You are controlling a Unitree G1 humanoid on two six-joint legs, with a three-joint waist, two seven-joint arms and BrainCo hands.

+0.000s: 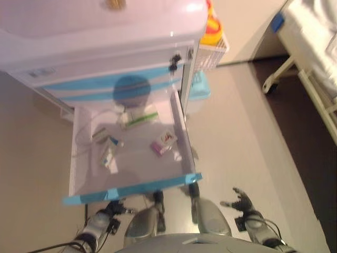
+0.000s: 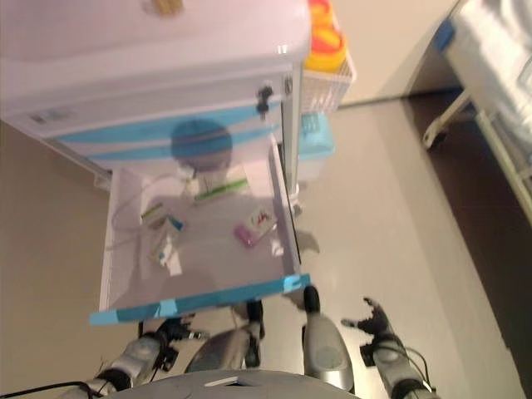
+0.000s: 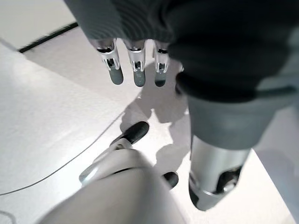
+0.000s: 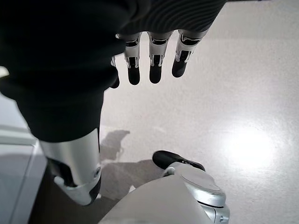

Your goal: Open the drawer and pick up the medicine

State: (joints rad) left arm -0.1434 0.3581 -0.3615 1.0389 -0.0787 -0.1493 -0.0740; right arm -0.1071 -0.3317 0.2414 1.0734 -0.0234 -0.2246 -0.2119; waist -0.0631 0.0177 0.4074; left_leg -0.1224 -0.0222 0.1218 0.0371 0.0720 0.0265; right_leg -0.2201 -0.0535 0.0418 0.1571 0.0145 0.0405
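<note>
1. Nearest: left hand (image 1: 113, 208) low under the drawer (image 1: 181, 138) front, fingers straight, holding nothing; right hand (image 1: 240, 201) off to the side, fingers spread, equally empty.
2. Drawer already pulled out; medicine boxes (image 1: 163, 143) lying loose on its floor.
3. Best lifted clear of the blue front edge (image 1: 131, 189), then lowered from above onto one box.
</note>
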